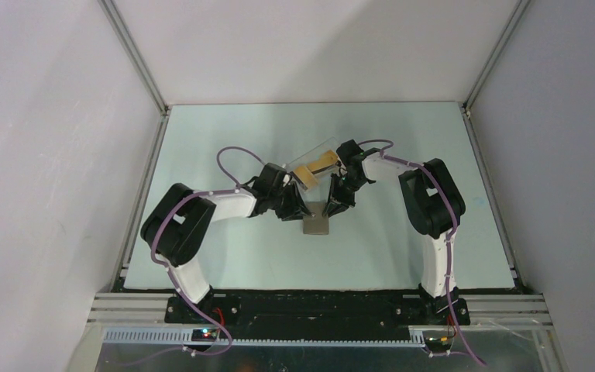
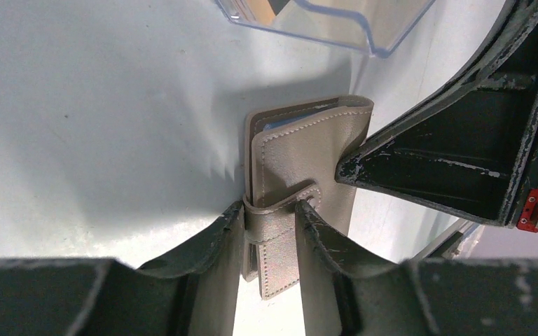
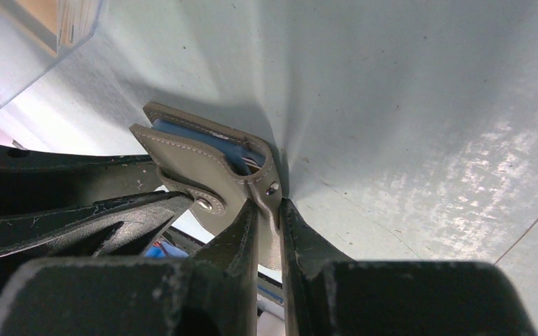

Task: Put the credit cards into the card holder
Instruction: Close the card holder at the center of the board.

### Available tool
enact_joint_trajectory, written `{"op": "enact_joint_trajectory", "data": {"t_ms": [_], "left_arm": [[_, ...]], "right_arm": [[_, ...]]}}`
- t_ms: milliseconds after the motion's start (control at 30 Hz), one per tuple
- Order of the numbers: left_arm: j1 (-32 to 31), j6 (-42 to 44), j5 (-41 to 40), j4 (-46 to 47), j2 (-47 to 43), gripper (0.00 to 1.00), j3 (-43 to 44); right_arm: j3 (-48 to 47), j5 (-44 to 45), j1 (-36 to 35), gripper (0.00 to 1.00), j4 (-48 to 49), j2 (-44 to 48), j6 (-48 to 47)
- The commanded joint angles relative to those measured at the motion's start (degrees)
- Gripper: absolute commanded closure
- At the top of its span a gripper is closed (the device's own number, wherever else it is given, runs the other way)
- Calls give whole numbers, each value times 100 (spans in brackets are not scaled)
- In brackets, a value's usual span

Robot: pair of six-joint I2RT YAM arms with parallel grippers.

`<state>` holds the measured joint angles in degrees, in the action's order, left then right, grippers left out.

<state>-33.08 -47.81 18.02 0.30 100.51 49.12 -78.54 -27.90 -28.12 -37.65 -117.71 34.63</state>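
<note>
**Top cam.** Shows both arms bent inward over the table (image 1: pixel 225 256), w/ left gripper (image 1: pixel 293 208) and right gripper (image 1: pixel 331 209) meeting at the grey card holder (image 1: pixel 315 226) near centre. Just behind it: clear box (image 1: pixel 329 151) w/ orange-gold credit cards (image 1: pixel 315 168) inside, apart from the holder.

**Left wrist cam.** Shows left jaws closing on the holder's strap (image 2: pixel 273 220), one finger to each side, snap end of strap lapping onto one finger. Also shows a right-gripper finger touching the holder's side edge. Box corner at top, near but not touching.

**Right wrist cam.** Shows right jaws pinched tight on the holder's edge beside a snap stud (image 3: pixel 272 189). Blue edge (image 3: pixel 203 140) visible btw the holder's leaves. Left gripper's fingers at lower left, against the strap. Cannot tell whether holder rests on table or hangs clear.
</note>
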Motion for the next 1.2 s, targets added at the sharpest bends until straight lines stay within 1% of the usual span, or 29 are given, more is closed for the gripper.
{"op": "enact_joint_trajectory", "data": {"t_ms": [0,133,267,333,400,500,600,667,767,967,1167], "left_arm": [[-203,134,-377,-276,179,62,130],[-214,256,-542,-578,98,62,228],[-225,276,-538,-612,116,64,231],[-223,285,-537,-606,82,64,206],[-225,311,-531,-599,28,64,171],[-225,341,-514,-586,-44,63,160],[-217,326,-519,-572,-88,59,133],[-198,300,-504,-539,-112,58,105],[-170,255,-442,-434,-152,59,45],[-97,266,-431,-383,-238,69,-47],[-66,249,-426,-361,-191,70,-79]], "right_arm": [[67,144,-153,85,23,-213,-44],[68,149,-157,81,0,-151,-55],[62,142,-135,74,-27,115,-57],[69,129,-117,63,-80,263,-66],[70,103,-98,57,-112,387,-81],[91,7,-93,53,-144,508,-110],[245,-122,-90,47,-31,586,-67],[357,-199,-70,44,58,625,-35],[518,-405,-39,43,207,639,34],[731,-740,7,43,534,559,181],[757,-811,8,43,731,529,255]]}}
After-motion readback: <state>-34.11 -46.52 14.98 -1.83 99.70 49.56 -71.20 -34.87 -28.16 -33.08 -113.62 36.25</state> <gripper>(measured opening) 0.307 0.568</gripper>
